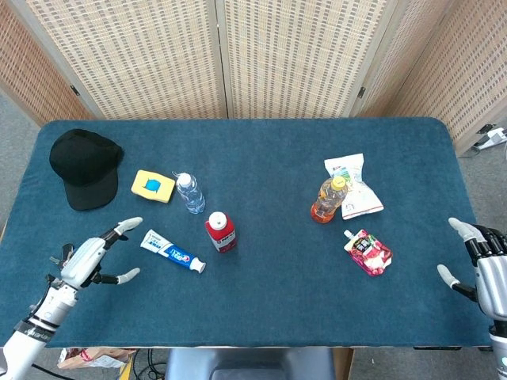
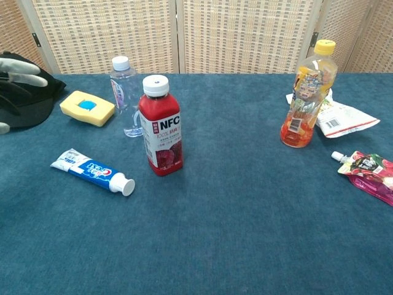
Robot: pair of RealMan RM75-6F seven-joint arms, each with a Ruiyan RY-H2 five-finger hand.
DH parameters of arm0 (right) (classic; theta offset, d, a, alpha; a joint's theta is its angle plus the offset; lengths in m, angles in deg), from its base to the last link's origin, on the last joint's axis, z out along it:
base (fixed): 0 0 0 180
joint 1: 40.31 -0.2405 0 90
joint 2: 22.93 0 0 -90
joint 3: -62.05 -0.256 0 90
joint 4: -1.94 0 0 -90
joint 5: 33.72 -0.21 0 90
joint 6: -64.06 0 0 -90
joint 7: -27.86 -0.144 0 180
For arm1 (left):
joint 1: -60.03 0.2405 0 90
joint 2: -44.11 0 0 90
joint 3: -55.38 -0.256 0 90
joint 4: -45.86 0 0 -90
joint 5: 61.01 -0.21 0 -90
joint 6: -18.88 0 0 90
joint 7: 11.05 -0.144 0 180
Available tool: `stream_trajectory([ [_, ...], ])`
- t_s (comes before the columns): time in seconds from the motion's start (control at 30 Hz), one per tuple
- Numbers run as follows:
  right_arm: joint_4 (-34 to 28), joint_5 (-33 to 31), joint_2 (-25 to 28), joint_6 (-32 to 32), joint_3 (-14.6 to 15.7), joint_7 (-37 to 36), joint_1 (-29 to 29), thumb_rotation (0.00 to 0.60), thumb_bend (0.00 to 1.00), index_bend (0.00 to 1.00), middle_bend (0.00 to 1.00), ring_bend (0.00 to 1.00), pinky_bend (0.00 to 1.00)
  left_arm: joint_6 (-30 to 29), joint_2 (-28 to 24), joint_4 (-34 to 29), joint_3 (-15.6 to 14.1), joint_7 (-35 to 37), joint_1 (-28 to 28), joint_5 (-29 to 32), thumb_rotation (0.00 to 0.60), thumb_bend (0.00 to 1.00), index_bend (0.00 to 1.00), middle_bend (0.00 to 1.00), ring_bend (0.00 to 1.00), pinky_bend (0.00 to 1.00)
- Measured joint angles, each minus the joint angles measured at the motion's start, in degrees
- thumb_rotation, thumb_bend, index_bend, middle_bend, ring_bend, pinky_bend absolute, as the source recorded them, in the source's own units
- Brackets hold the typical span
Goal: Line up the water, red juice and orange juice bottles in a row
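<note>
The clear water bottle (image 1: 190, 193) (image 2: 124, 96) stands upright left of centre. Just in front of it stands the red juice bottle (image 1: 220, 232) (image 2: 161, 126) with a white cap. The orange juice bottle (image 1: 328, 199) (image 2: 307, 94) with a yellow cap stands apart on the right. My left hand (image 1: 89, 257) (image 2: 17, 74) hovers open at the front left, well left of the red juice, holding nothing. At the table's right edge my right hand (image 1: 485, 267) is open, far from every bottle.
A toothpaste tube (image 1: 173, 251) lies between my left hand and the red juice. A yellow sponge (image 1: 153, 185) and a black cap (image 1: 84, 167) sit at the left. A white snack bag (image 1: 353, 185) and a red drink pouch (image 1: 368, 252) lie by the orange juice.
</note>
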Motion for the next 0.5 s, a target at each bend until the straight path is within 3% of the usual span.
stream_trajectory([
  [0.33, 0.07, -0.33, -0.06, 0.13, -0.05, 0.62, 0.34, 0.6, 0.2, 0.2, 0.26, 0.22, 0.26, 6.67, 4.7, 2.96, -0.32, 11.69, -8.09, -1.22, 0.6, 0.2, 0.07, 0.1, 0.22, 0.43],
  [0.5, 0.17, -0.43, 0.02, 0.11, 0.0, 0.48, 0.49, 0.6, 0.2, 0.2, 0.26, 0.22, 0.26, 8.45, 6.05, 3.5, -0.74, 16.13, -10.21, -1.02, 0.6, 0.2, 0.07, 0.1, 0.22, 0.43],
])
